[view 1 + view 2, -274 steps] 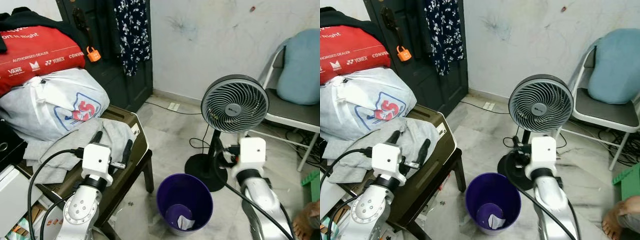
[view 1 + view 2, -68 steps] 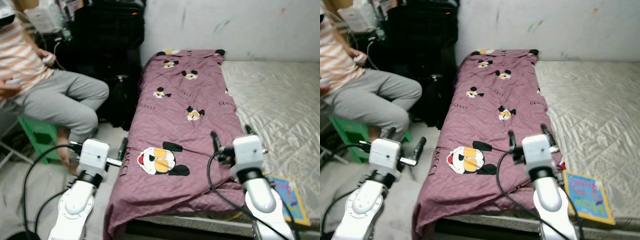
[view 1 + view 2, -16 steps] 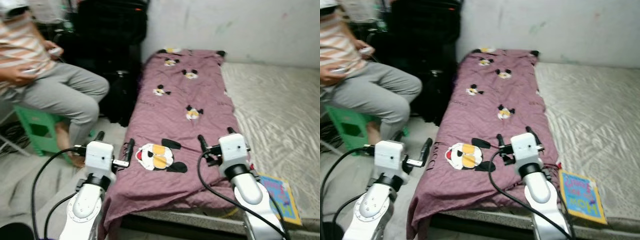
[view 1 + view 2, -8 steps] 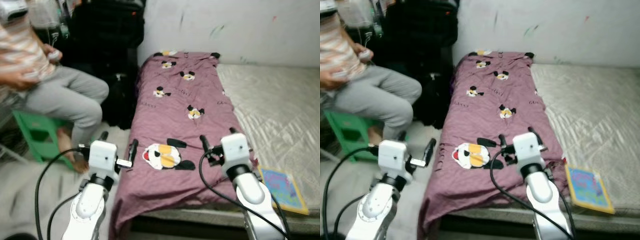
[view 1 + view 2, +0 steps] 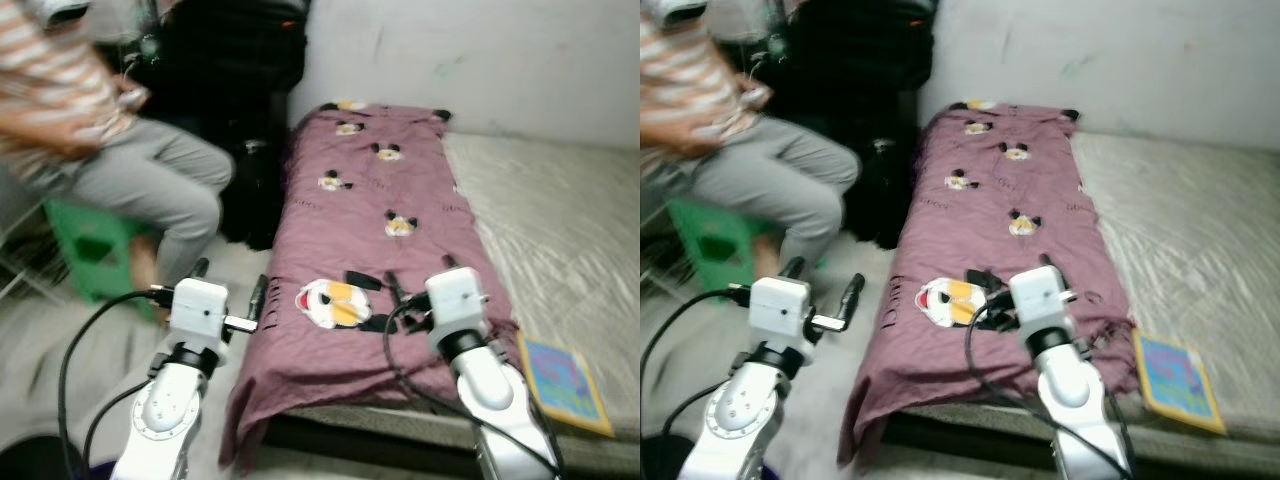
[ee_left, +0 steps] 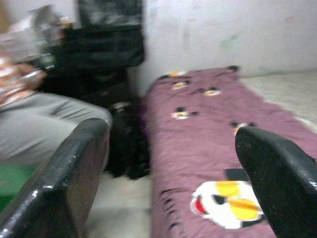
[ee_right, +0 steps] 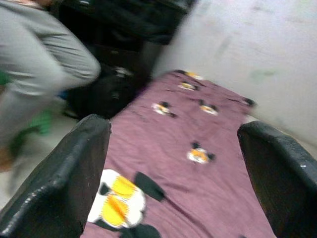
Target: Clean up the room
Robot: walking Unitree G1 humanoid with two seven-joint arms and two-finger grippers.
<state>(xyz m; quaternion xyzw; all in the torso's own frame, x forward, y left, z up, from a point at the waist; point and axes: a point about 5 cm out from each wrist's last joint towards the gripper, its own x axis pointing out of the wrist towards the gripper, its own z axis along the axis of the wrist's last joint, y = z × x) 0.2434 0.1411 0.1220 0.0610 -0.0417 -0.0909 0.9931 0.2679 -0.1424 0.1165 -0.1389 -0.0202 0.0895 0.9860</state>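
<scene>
Purple cartoon-print sheet [image 5: 375, 250] covers left strip of bed, front edge hanging over side; bare quilted mattress [image 5: 560, 230] beside it. One colourful book [image 5: 563, 383] at mattress front edge. Seated person [image 5: 110, 150] on green stool [image 5: 85, 250] at left, black luggage [image 5: 235, 90] behind. Left gripper [image 5: 228, 296] fingers spread, over floor; right gripper [image 5: 420, 290] fingers apart, empty, above sheet.

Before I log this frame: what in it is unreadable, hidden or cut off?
- Book cover: too small and blurred to read, eye views.
- Purple sheet lettering: smeared by motion blur.
- Seated person: cut off by the top-left edge, blurred.
- Under the bed: dark shadow, eye views.
- Black bags by the wall: too dark to identify.
</scene>
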